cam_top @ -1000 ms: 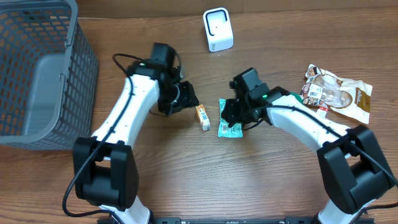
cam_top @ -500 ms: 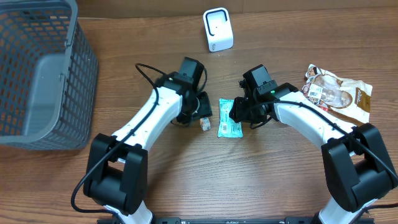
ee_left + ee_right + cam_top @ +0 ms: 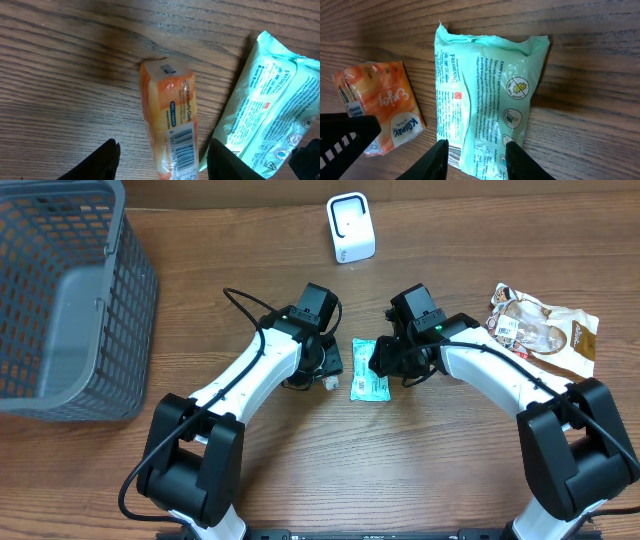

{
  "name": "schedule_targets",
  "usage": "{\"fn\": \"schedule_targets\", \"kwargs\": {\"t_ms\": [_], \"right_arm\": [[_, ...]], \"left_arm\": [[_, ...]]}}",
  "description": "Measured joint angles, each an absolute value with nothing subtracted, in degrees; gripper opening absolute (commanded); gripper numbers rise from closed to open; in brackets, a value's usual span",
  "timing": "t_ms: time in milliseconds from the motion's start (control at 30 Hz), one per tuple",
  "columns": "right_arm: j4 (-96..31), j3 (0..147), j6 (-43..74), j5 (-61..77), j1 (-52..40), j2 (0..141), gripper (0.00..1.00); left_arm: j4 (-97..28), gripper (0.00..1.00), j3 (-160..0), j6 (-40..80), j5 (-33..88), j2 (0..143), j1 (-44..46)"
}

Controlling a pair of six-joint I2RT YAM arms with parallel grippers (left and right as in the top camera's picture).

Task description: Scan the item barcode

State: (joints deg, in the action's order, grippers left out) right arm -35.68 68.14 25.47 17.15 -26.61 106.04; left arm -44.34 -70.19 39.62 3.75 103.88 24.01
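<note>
A small orange tissue pack lies on the wooden table with its barcode facing up. My left gripper stands open right over it, one finger on each side, touching neither side. In the overhead view only the pack's end shows under that gripper. Just to its right lies a mint-green wipes pack, flat on the table. My right gripper hovers open over its near end, its fingers spread across the wrapper. The white scanner stands at the back of the table.
A grey mesh basket fills the far left. A brown and white snack bag lies at the right. The two grippers are close together, with the green pack between them. The left gripper's finger shows in the right wrist view.
My left arm has swung right and come down over the orange pack. My right gripper has drawn back a little over the green pack and its jaws stand wider.
</note>
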Motion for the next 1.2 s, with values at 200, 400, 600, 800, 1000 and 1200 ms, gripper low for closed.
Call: {"fn": "schedule_targets", "kwargs": {"t_ms": [200, 400, 600, 800, 1000, 1200], "right_arm": [[-35.75, 68.14, 25.47, 17.12, -26.61, 106.04, 0.39], [-35.81, 68.14, 25.45, 17.12, -26.61, 106.04, 0.39], [-36.01, 68.14, 25.47, 17.12, -26.61, 106.04, 0.39], [-36.23, 68.14, 25.47, 17.15, -26.61, 106.04, 0.4], [-36.36, 68.14, 25.5, 17.12, -26.61, 106.04, 0.45], [-36.53, 68.14, 25.43, 17.12, -26.61, 106.04, 0.47]], "left_arm": [[-44.03, 0.44, -70.11, 40.18, 3.55, 104.27, 24.01], [-43.99, 0.43, -70.08, 40.18, 3.53, 104.33, 24.01], [-43.97, 0.35, -70.08, 40.36, 3.53, 104.38, 24.01], [-43.97, 0.3, -70.08, 40.38, 3.51, 104.84, 24.01], [-44.31, 0.28, -70.08, 40.36, 1.96, 104.92, 24.01], [-45.19, 0.22, -70.08, 40.36, 0.16, 104.92, 24.01]]}}
